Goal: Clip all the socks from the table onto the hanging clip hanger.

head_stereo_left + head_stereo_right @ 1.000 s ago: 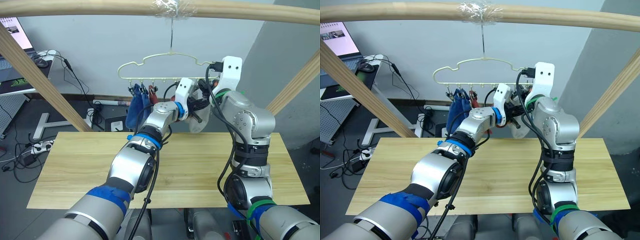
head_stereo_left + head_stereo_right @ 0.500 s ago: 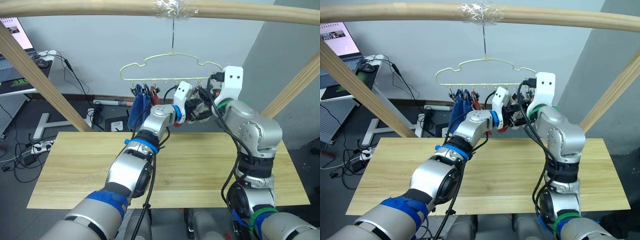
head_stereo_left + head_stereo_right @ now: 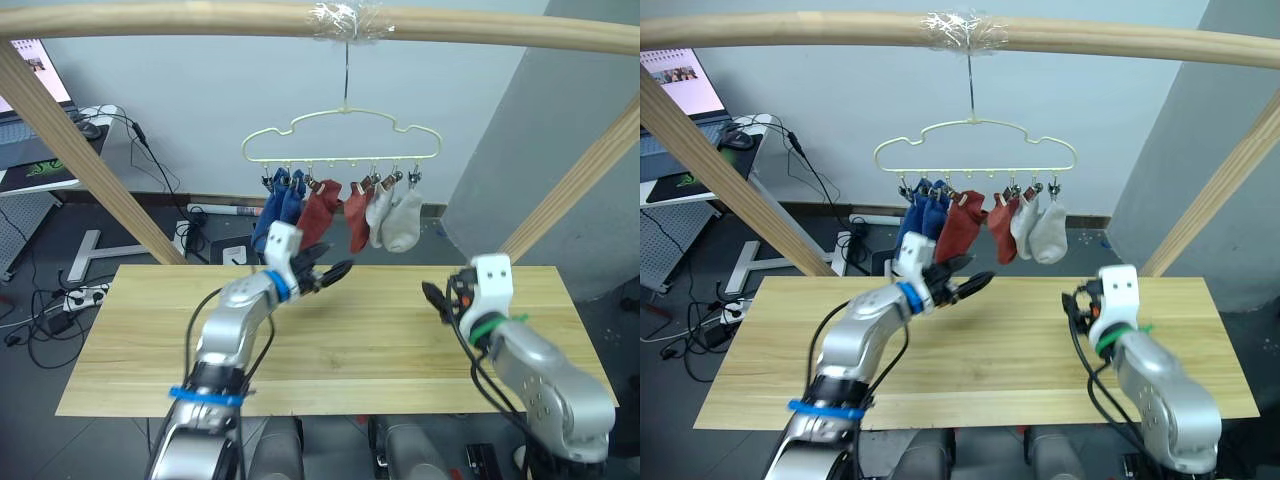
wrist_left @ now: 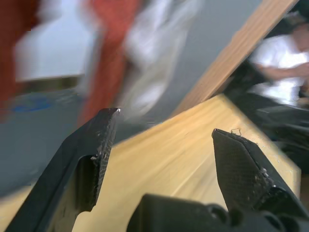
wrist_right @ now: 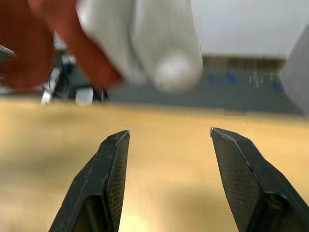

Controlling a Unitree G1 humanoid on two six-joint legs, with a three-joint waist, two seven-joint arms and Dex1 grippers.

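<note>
Head stereo pair overlooks table (image 3: pixel 120 340); wrist cameras face socks (image 5: pixel 164 53).

Soft knit socks (image 3: pixel 325 212) hang from a thin wire clip hanger (image 3: pixel 340 135) over the matt, grained wood table (image 3: pixel 380 330).
</note>
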